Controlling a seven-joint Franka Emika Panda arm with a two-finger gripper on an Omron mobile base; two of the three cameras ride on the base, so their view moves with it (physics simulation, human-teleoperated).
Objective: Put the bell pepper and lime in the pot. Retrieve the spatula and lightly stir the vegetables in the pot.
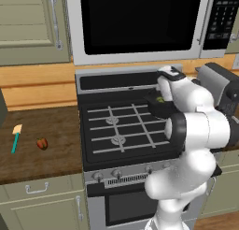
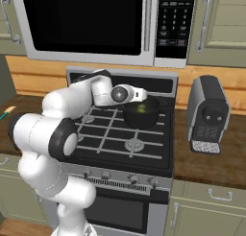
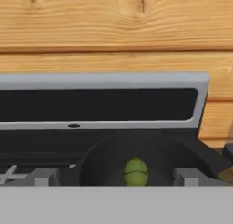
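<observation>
On the wooden counter (image 1: pixel 56 145) left of the stove (image 1: pixel 121 131), near its front edge, the bell pepper (image 1: pixel 42 143) lies just beside the spatula (image 1: pixel 16 138), which is closer to the counter's left edge; the two do not touch. Neither has been moved to the cooking area. Farther back, on the stove's right rear burner, the pot (image 2: pixel 141 113) already holds the lime (image 3: pixel 136 171), resting on its floor. The gripper (image 3: pixel 116 177) hovers at the pot's near rim with its fingertips (image 3: pixel 187 176) spread wide apart and holding nothing. I judge the lime step done and the pepper step next: the arm must lift clear of the pot, swing left across the stove to the counter, and come down over the pepper without knocking the spatula.
</observation>
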